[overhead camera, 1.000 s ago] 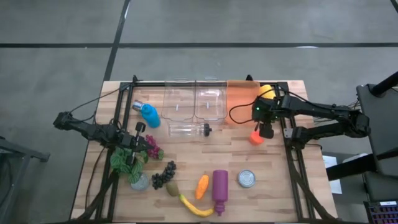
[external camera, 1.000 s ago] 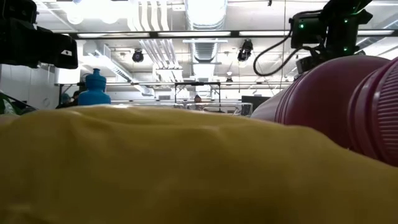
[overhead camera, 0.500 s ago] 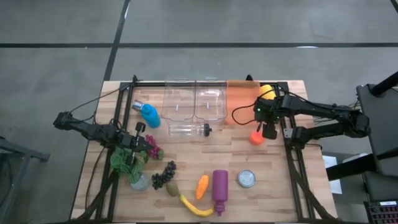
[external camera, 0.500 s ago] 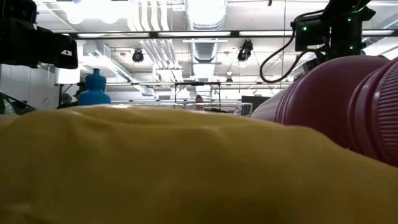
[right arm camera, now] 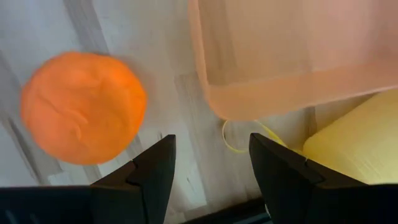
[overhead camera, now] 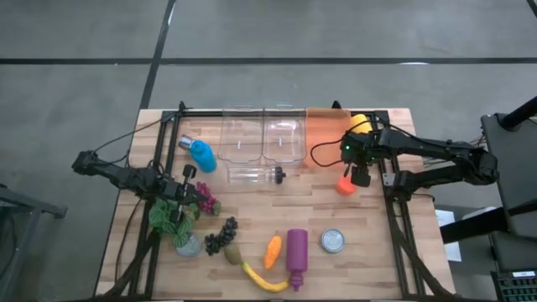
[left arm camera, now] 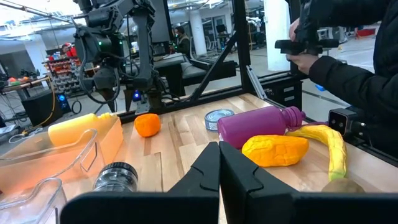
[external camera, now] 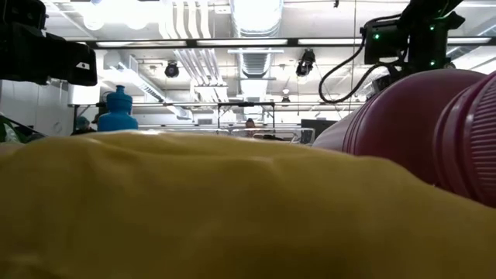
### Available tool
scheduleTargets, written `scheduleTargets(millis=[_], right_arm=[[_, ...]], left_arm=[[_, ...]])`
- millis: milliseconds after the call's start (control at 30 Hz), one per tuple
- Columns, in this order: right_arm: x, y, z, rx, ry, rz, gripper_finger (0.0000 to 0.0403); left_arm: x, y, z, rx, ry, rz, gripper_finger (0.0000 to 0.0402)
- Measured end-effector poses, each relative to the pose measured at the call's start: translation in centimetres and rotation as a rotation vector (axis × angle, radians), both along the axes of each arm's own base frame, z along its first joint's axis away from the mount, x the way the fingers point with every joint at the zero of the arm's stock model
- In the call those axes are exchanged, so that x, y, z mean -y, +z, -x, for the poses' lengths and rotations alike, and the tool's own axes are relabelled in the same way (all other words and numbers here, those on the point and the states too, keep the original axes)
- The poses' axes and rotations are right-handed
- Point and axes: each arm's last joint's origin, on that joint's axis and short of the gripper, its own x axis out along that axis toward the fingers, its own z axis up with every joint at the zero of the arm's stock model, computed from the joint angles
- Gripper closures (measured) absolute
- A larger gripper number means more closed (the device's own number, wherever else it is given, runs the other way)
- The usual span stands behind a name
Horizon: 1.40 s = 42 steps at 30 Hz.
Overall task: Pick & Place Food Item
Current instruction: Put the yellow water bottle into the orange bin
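Risk: right gripper (right arm camera: 208, 163), fingers parted and empty, hangs beside the orange fruit (overhead camera: 345, 185) at centre right of the high view, not over it; a straight descent could nudge the round fruit away. Left gripper (left arm camera: 219, 163), closed and empty, waits at left. Low view blocked by banana (external camera: 194, 209) and purple bottle (external camera: 418, 124).
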Motion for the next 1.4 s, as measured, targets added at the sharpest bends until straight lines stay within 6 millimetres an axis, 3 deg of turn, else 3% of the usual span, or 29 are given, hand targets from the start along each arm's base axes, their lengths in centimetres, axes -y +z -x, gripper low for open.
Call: scheduleTargets(millis=[100, 233, 333, 567, 900, 1100, 1400], right_arm=[[0.2, -0.2, -0.2, -0.026, -0.048, 0.031, 0.0200], [0.5, 0.1, -0.6, 0.035, -0.305, 0.057, 0.0200], [0.4, 0.1, -0.2, 0.027, -0.384, 0.048, 0.0200], [0.1, -0.3, 0.9, 0.128, -0.938, 0.100, 0.0199], [-0.7, -2.5, 2.8, 0.243, -1.399, 0.091, 0.0199], [-0.6, -3.0, 2.7, 0.353, -1.459, 0.058, 0.0199], [-0.7, -4.9, 2.9, 0.363, -1.570, 0.056, 0.0199]], left_arm=[[0.0, 0.0, 0.0, 0.000, 0.000, 0.000, 0.0400], [0.0, 0.0, 0.0, 0.000, 0.000, 0.000, 0.0400], [0.0, 0.0, 0.0, 0.000, 0.000, 0.000, 0.0400], [0.0, 0.0, 0.0, 0.000, 0.000, 0.000, 0.0400], [0.0, 0.0, 0.0, 0.000, 0.000, 0.000, 0.0400], [0.0, 0.0, 0.0, 0.000, 0.000, 0.000, 0.0400], [0.0, 0.0, 0.0, 0.000, 0.000, 0.000, 0.0400]])
